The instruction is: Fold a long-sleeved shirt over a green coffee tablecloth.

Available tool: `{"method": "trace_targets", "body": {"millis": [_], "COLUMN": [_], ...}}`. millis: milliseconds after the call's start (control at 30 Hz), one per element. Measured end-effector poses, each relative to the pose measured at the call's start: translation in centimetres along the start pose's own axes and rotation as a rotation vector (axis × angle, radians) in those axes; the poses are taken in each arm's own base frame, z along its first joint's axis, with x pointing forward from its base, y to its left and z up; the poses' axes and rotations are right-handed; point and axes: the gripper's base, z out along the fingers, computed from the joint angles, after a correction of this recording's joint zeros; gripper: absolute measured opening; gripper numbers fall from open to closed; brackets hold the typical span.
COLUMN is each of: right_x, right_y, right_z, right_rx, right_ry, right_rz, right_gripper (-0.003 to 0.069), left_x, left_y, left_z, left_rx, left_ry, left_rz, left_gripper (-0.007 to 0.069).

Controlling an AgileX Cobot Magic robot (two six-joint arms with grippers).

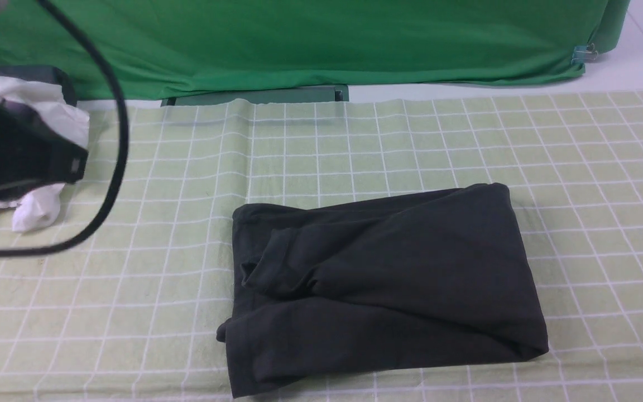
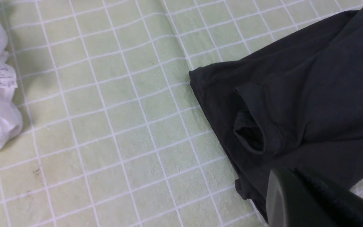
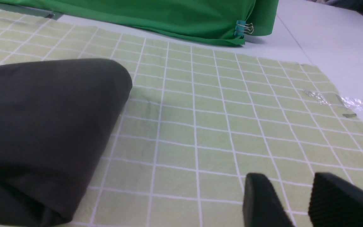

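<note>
The shirt [image 1: 377, 285], folded mid-cloth [image 1: 321, 145], looks soft, light and floppy, best pinched at a doubled edge; the left gripper [image 2: 298, 195] is closed and empty, the right gripper [image 3: 298, 201] parted, holding nothing.

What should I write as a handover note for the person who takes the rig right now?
Left gripper: jaws shut, holding nothing, well to the left of the shirt.
Right gripper: jaws apart, empty, over bare tablecloth to the right of the shirt.
Shirt: lies on the tablecloth as a folded rectangle, one cuff showing on top at the left end.
White garment: bunched at far left, apart from the shirt.
Done: folding looks finished.
Left: probably only to draw both arms back; tidy the cuff if wanted.
</note>
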Motion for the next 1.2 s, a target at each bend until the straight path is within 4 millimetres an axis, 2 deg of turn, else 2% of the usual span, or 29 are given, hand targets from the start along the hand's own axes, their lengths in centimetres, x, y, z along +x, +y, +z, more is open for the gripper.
{"method": "trace_targets", "body": {"millis": [167,300,433,500,667,967,1067,1200], "right_x": [0.0,0.0,0.0,0.0,0.0,0.0,0.0,0.0], "right_y": [0.0,0.0,0.0,0.0,0.0,0.0,0.0,0.0], "right_z": [0.0,0.0,0.0,0.0,0.0,0.0,0.0,0.0], "right_rx": [0.0,0.0,0.0,0.0,-0.001,-0.001,-0.001,-0.001], "right_ry": [0.001,0.001,0.001,0.001,0.001,0.0,0.0,0.0], "right_rz": [0.0,0.0,0.0,0.001,0.002,0.002,0.002,0.002], "right_gripper": [0.0237,0.0237,0.0237,0.0239,0.0239,0.0241,0.0241,0.0241], "left_x": [5.2,9.6,11.6,12.1,12.9,12.9,12.7,12.9], "left_y": [-1.0,-1.4,-1.3,-1.3,-1.3,-1.1,-1.1,-0.5], "left_z": [-2.6,-3.9,-4.1,-4.3,-4.0,-3.9,-4.0,-2.6], "left_rx": [-0.019,-0.059,-0.104,-0.118,-0.125,-0.143,-0.138,-0.152], "left_ry": [-0.116,-0.325,-0.546,-0.626,-0.653,-0.657,-0.713,-0.804], "left_rz": [0.018,0.03,0.037,0.038,0.039,0.052,0.031,-0.016], "left_gripper": [0.0013,0.0013,0.0014,0.0014,0.0014,0.0014,0.0014,0.0014]}}
